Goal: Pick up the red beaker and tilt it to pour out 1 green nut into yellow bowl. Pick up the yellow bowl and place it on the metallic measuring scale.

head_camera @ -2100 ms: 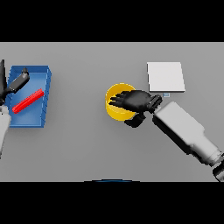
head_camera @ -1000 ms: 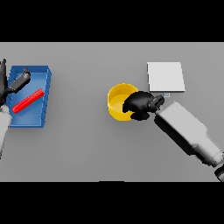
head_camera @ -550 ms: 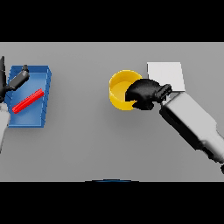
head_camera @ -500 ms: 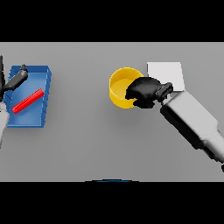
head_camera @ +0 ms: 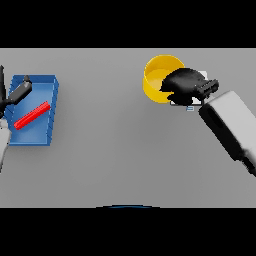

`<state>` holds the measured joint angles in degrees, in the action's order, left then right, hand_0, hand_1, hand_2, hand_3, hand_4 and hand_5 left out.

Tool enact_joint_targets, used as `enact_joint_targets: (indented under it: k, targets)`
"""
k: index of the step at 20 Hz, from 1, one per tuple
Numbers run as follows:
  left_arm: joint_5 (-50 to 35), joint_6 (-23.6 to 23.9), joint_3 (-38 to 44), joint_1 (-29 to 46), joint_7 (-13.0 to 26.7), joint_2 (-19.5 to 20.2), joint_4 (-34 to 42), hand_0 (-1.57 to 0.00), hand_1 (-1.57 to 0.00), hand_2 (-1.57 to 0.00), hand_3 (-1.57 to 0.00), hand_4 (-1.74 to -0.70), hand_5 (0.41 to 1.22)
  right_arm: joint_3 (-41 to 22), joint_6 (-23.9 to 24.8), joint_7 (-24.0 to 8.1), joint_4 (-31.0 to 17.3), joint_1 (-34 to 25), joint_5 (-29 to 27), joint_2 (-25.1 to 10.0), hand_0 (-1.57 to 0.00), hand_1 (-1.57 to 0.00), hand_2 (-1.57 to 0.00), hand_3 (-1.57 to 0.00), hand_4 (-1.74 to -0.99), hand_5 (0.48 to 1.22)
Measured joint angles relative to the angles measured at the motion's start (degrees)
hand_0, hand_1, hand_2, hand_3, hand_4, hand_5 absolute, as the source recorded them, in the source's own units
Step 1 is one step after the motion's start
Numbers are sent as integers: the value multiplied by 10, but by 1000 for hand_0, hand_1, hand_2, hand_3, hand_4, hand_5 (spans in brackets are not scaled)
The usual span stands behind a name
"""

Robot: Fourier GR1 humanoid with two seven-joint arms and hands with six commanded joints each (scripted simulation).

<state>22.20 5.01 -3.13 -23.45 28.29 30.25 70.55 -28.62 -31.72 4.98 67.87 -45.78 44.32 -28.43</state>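
A wide stretch of bare grey table (head_camera: 115, 150) lies between our two hands. At the left edge, the blue tray (head_camera: 42, 87) holds the red beaker (head_camera: 31, 116) lying on its side. Our right hand (head_camera: 184, 84) has its fingers curled over the right rim of the yellow bowl (head_camera: 157, 75), held at the metallic measuring scale (head_camera: 189, 103), which our hand mostly hides. Our left hand (head_camera: 17, 91) hovers by the tray, fingers relaxed.
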Motion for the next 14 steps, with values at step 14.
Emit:
enact_joint_targets:
  k: [14]
  targets:
    - [2,-2,1,2,7,2,8,1,1,1,1,-722,681,57,135,52,-248,-33,37,-10,-1571,-1571,-1396,-1362,-1741,1221]
